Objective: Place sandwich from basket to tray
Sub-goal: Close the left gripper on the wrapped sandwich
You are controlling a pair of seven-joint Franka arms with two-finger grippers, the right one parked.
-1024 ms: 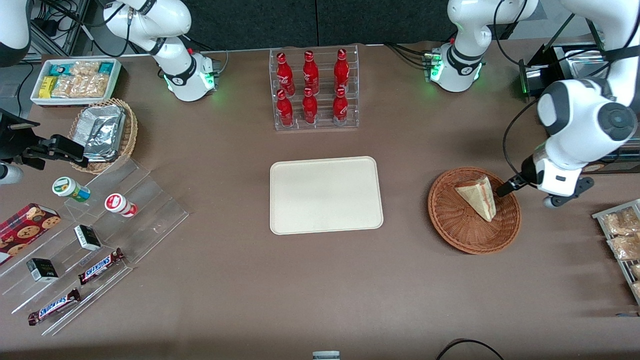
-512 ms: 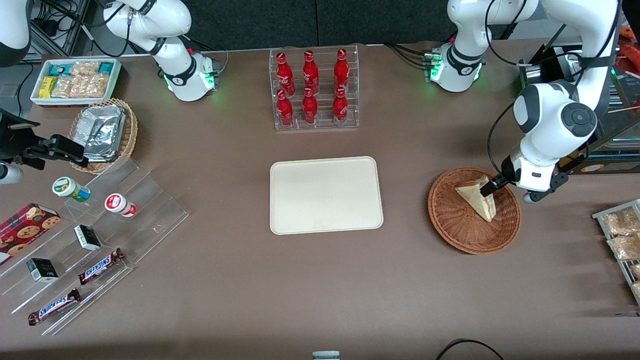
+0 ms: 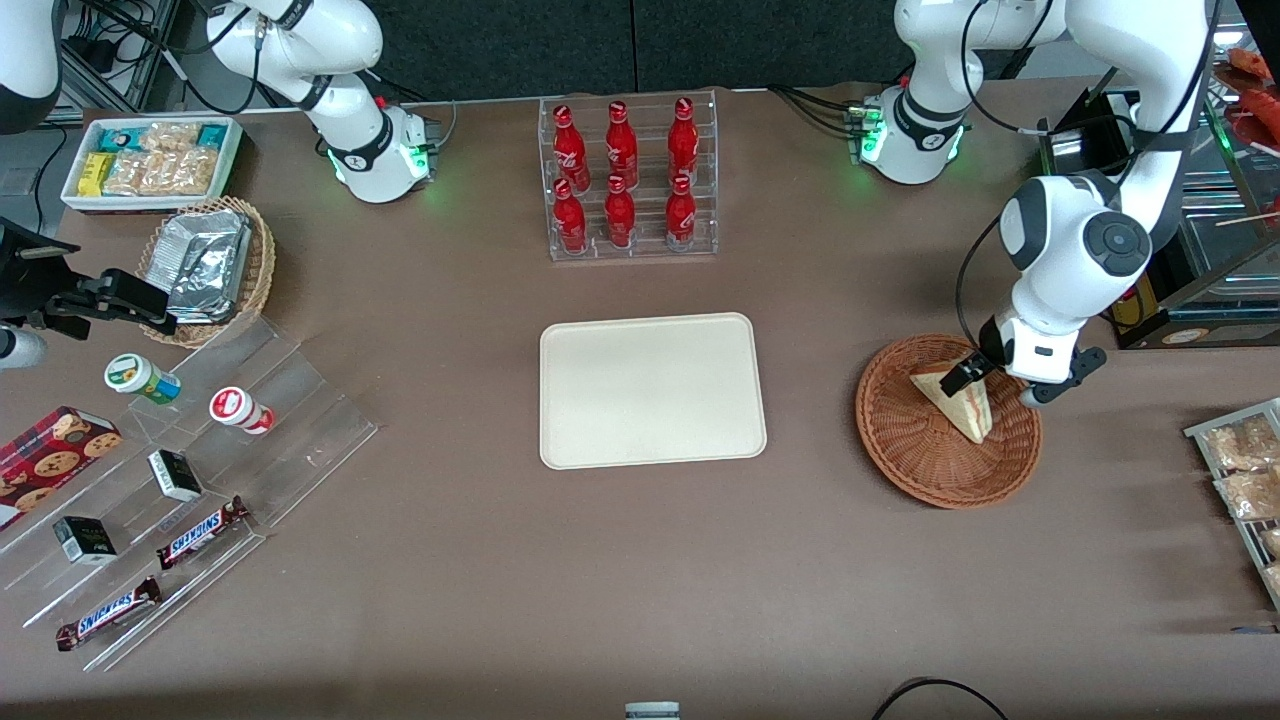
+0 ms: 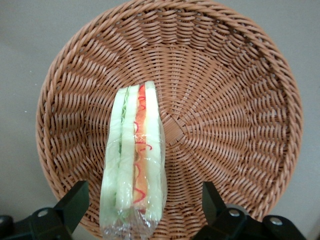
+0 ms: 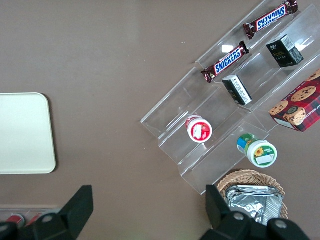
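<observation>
Sandwich (image 3: 955, 399) lies in wicker basket (image 3: 947, 421), right of centre in the front view; gripper (image 3: 966, 374) over its upper end, cream tray (image 3: 651, 390) mid-frame on worktop (image 3: 640, 560). Left wrist view: fingers (image 4: 75, 200) spread wide, straddling the wrapped sandwich (image 4: 134, 160), gripping nothing, basket (image 4: 230, 115) beneath.

You see the gripper (image 4: 142, 207) over the basket (image 4: 240, 100), fingers wide apart, their bases cut off by the frame edge, like the sandwich's (image 4: 134, 160) near end.
</observation>
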